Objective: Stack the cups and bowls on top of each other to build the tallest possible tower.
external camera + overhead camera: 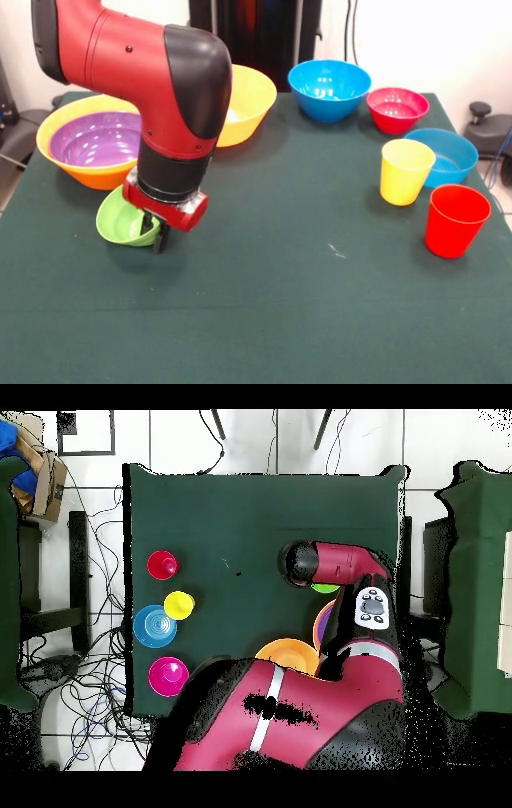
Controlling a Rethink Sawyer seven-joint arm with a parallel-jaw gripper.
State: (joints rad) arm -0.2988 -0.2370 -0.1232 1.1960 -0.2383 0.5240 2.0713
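Jaws closed down over the near rim of the small green bowl [122, 220], one dark finger inside and one outside as far as the front view shows; the gripper [154, 233] looks to be pinching that wall. This bowl sits on the green table [280, 304] just in front of the large yellow-orange bowl [56, 156] that holds the purple bowl [96, 140], the tower's start. Glossy thin plastic should be light, stiff and slippery, so a rim pinch is the sensible hold, though it may swing. Well apart stand the yellow cup [406, 171], red cup [455, 220], two blue bowls [329, 89] and a pink-red bowl [397, 109]
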